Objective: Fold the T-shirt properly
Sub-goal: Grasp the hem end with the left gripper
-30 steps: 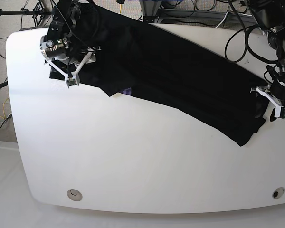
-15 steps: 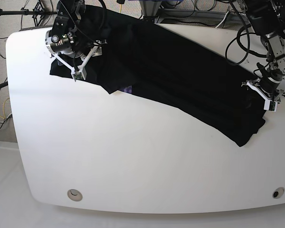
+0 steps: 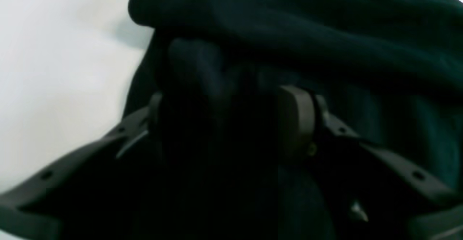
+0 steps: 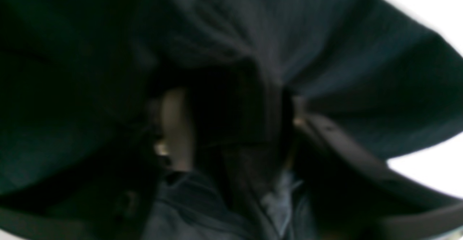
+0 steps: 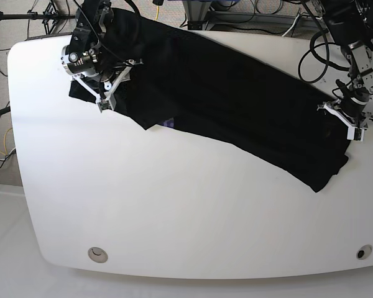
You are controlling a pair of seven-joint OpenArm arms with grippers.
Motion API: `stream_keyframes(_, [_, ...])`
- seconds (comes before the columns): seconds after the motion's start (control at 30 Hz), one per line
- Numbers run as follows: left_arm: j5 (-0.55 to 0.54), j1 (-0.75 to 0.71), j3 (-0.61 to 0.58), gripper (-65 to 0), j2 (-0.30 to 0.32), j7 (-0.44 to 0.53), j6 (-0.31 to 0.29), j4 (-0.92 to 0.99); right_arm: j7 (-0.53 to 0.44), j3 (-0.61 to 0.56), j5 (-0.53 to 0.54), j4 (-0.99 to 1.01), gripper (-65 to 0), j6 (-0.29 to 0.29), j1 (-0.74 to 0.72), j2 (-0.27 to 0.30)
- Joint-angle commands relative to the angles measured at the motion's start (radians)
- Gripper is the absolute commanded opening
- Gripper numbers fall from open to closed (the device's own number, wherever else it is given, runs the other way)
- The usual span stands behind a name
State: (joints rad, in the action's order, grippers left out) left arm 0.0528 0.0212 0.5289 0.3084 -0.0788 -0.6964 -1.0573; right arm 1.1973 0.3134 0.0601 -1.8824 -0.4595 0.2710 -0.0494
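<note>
While the shirt (image 5: 236, 105) lies across the table (image 5: 174, 205), both grippers' jaws are still closing on the cloth: left (image 5: 347, 121), right (image 5: 102, 99).

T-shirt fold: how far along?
Done: the T-shirt lies as a long band slanting across the table, so a lengthwise fold seems made. In hand: the right gripper and left gripper sit at its two ends; both wrist views show cloth between the fingers, though a firm grip isn't clear. Left: folding the band end to end.
</note>
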Motion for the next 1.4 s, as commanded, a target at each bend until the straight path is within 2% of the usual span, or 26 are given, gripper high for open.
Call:
stream_keyframes(0.0, [-0.003, 0.009, 0.003, -38.7, 0.021, 0.010, 0.002, -0.011, 0.022, -0.001, -0.018, 0.048, -52.0, 0.006, 0.000, 0.001])
stream_keyframes(0.07, [-0.003, 0.009, 0.004, -47.7, 0.024, 0.009, 0.004, -0.011, 0.013, -0.001, -0.018, 0.074, -58.6, 0.006, 0.000, 0.001])
stream_keyframes(0.13, [-0.001, 0.009, 0.004, -54.1, 0.025, 0.009, 0.019, -0.011, 0.003, -0.001, -0.018, 0.094, -64.0, 0.006, 0.000, 0.000])
stream_keyframes(0.2, [0.006, 0.009, 0.003, -56.3, 0.025, 0.007, 0.042, -0.011, -0.004, -0.001, -0.018, 0.113, -65.0, 0.006, -0.002, 0.000])
stream_keyframes(0.4, [0.072, 0.012, 0.003, -55.0, 0.022, 0.009, 0.065, -0.011, -0.046, -0.001, -0.019, 0.155, -63.6, 0.006, -0.009, 0.001])
stream_keyframes(0.6, [0.075, 0.012, 0.003, -54.9, 0.022, 0.009, 0.067, -0.011, -0.081, -0.001, -0.019, 0.217, -63.6, 0.006, -0.057, 0.009])
stream_keyframes(0.9, [0.075, 0.013, 0.003, -54.9, 0.018, 0.009, 0.067, -0.011, -0.113, -0.001, -0.021, 0.353, -63.6, 0.008, -0.195, 0.044])
stream_keyframes(1.27, [0.078, 0.053, 0.003, -54.8, -0.004, 0.009, 0.068, -0.008, -0.170, -0.003, -0.021, 0.551, -63.6, 0.008, -0.358, 0.121])
stream_keyframes(1.37, [0.078, 0.061, 0.003, -54.8, -0.004, 0.009, 0.090, -0.004, -0.190, -0.003, -0.021, 0.587, -63.6, 0.008, -0.381, 0.130])
